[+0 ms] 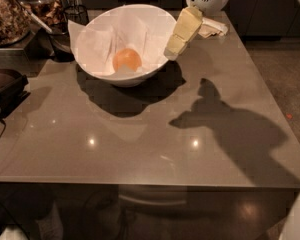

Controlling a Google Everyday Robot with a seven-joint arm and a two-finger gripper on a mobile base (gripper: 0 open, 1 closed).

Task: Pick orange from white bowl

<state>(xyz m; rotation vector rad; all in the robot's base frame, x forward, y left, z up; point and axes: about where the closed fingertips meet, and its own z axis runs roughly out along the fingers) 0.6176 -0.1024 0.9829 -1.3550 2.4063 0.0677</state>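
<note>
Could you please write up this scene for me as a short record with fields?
orange: at the bottom of the bowl, lying on the paper
bowl: white, wide, at the back of the table
gripper: at the bowl's right rim, angled down and left, apart from the orange
jars: clear glass, back left of the bowl
shadow: the arm's, on the table's right side
task state: orange not yet picked

My one camera looks steeply down across the desk [140,154] from above its near edge, fairly close. The gripper [174,48] hangs at upper right, just beside the rim of the white bowl [146,73].
</note>
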